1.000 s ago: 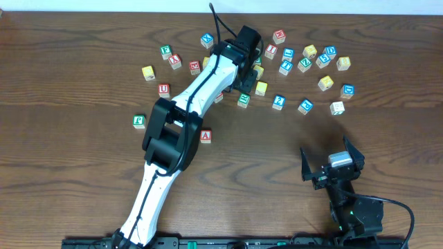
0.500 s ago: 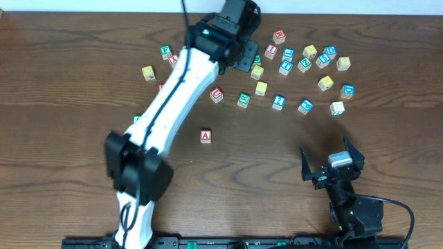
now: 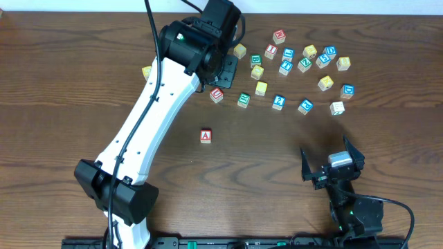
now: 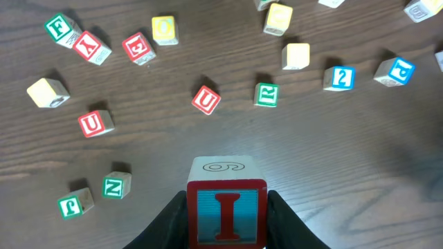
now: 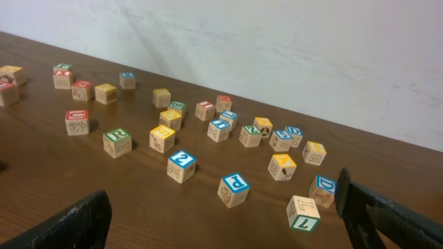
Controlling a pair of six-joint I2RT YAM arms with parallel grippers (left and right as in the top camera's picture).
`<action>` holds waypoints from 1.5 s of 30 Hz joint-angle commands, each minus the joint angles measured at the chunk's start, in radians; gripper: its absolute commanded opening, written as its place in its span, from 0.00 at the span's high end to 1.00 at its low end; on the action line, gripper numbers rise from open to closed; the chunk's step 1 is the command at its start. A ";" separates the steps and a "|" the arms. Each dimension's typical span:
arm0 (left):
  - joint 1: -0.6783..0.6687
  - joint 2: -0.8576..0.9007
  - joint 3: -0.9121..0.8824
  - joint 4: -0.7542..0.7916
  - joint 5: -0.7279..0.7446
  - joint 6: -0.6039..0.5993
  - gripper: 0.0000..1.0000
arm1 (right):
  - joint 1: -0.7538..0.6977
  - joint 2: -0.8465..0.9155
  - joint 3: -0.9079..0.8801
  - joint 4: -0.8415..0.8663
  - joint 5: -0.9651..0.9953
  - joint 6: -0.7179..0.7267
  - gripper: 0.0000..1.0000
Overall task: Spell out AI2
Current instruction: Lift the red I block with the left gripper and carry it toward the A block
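My left gripper [image 4: 227, 216] is shut on the "I" cube [image 4: 227, 207], whose red-framed face shows a red I, and holds it above the table. Overhead, that gripper [image 3: 223, 67] hangs over the back of the table, left of the cube cluster, and hides the cube. The red "A" cube [image 3: 205, 135] stands alone mid-table. At the front of the cluster sits the blue "2" cube [image 3: 278, 102], also in the left wrist view [image 4: 339, 77] and the right wrist view [image 5: 181, 164]. My right gripper [image 3: 331, 164] rests open at the front right with nothing in it [image 5: 225, 228].
Several other letter cubes are scattered along the back, from a yellow one [image 3: 147, 71] at left to a blue one [image 3: 347, 90] at right. A red "U" cube [image 3: 217, 94] and a green cube [image 3: 243, 99] lie just below my left gripper.
My left arm has risen and swung its elbow down-left. The gripper has drifted left off the cluster with the "I" cube in it. The right arm has not moved.
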 commanded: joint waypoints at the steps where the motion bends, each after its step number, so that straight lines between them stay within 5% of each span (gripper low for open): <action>1: 0.006 -0.018 -0.035 -0.006 -0.026 -0.024 0.92 | -0.011 -0.005 -0.001 -0.004 0.001 0.012 0.01; 10: 0.006 -0.067 -0.172 0.064 -0.027 -0.038 0.92 | -0.011 -0.005 -0.001 -0.004 0.001 0.012 0.01; 24: 0.005 -0.418 -0.770 0.422 0.054 -0.215 0.92 | -0.011 -0.005 -0.001 -0.004 0.001 0.012 0.01; 33: -0.042 -0.415 -0.974 0.622 0.052 -0.309 0.92 | -0.011 -0.005 -0.001 -0.004 0.001 0.012 0.01; 45: -0.094 -0.282 -0.989 0.660 -0.026 -0.339 0.92 | -0.011 -0.005 -0.001 -0.004 0.001 0.012 0.01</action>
